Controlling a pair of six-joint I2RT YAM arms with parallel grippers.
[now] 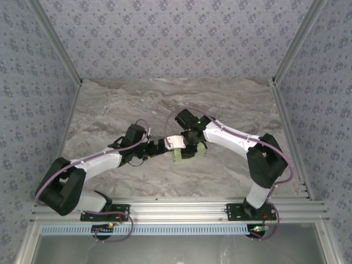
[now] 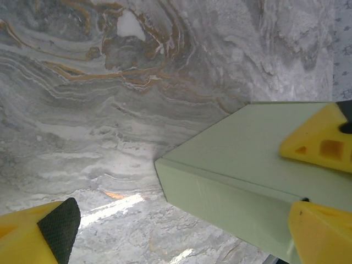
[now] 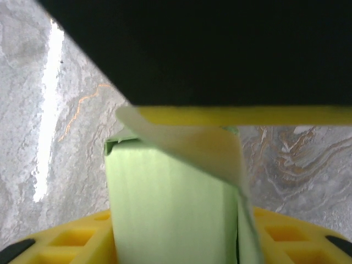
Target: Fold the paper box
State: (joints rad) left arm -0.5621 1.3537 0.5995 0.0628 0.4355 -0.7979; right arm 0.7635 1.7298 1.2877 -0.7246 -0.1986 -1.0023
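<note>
Paper box (image 2: 236, 165) mid-worktop (image 1: 110, 110), flap curled, between right gripper (image 3: 176, 176) fingers, clamping unclear. Left gripper (image 1: 165, 144) wide beside box. Brace box, press flap squarely.

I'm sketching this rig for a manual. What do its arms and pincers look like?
The left arm and right arm share white link shells between bulky black joints, each trailed by a lilac cable. A green light glows near the right wrist. The left pincer and right pincer have bright yellow fingers; a black pad tips the left one's, square recesses mark the right one's.
</note>
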